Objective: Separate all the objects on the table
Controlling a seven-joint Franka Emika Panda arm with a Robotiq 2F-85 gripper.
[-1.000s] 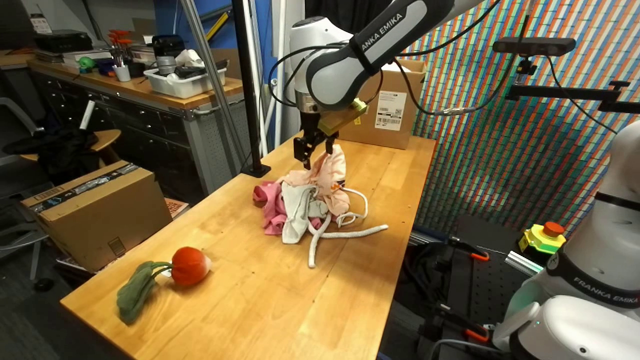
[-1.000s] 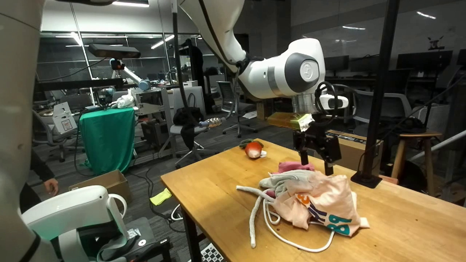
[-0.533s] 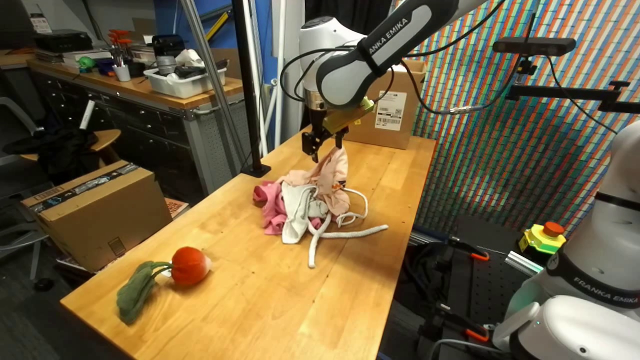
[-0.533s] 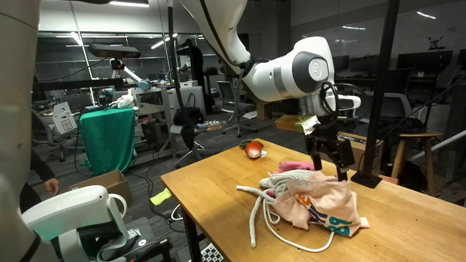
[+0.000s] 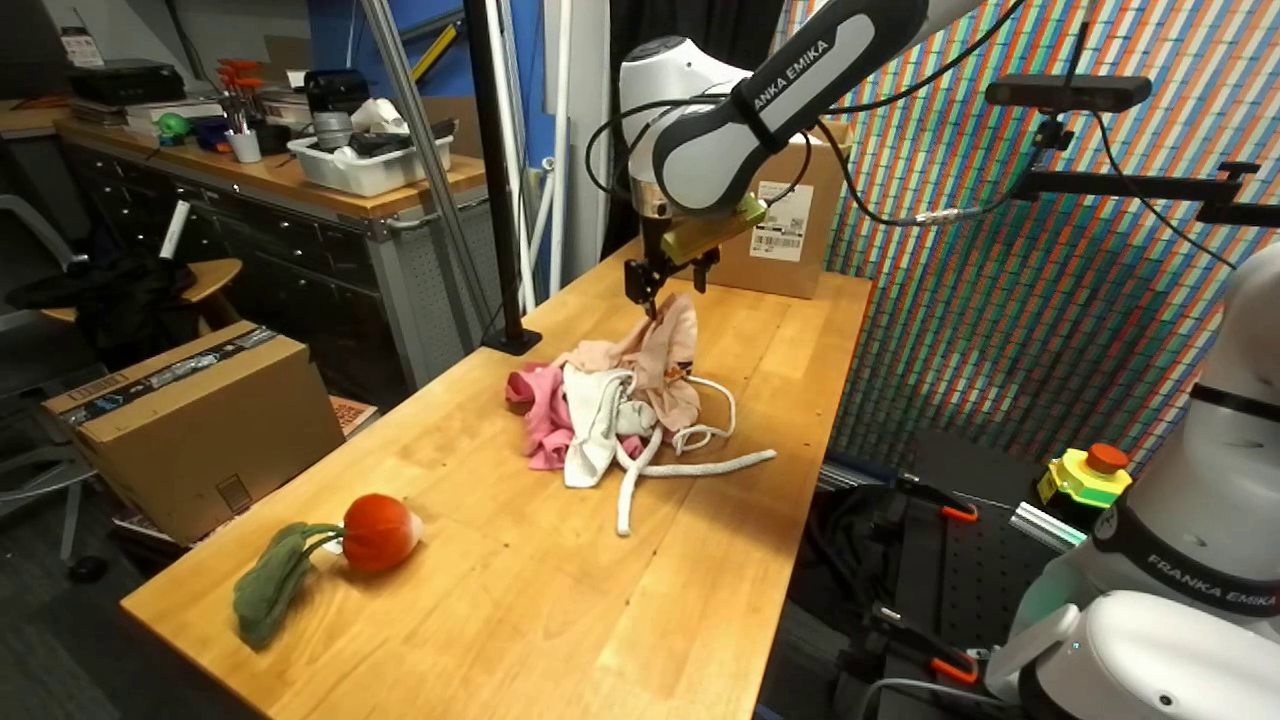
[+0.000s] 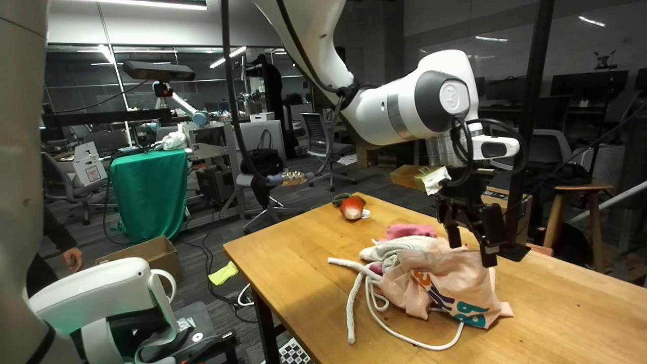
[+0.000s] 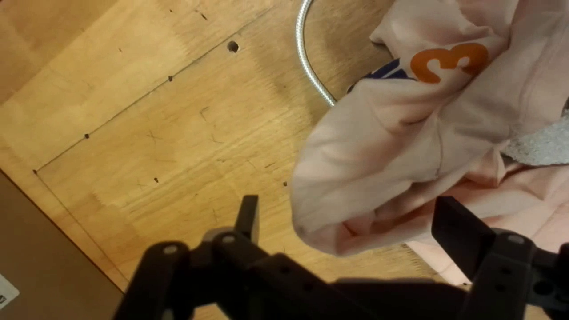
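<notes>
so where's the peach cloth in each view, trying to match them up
In an exterior view: peach cloth, around mid-picture.
In an exterior view: peach cloth, lower right of centre.
In the wrist view: peach cloth, right half.
Shared landmark: white cord curving away from its edge.

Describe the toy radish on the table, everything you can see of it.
The toy radish has a round red body, a white end opposite the stems, and thin green stems running to dark green foliage; I can't tell how many leaves. It looks like soft plush. A white bit, too small to identify, shows beside the body. It lies on its side near a corner of the wooden tabletop, apart from the cloth pile; only the tabletop appears to touch it.
</notes>
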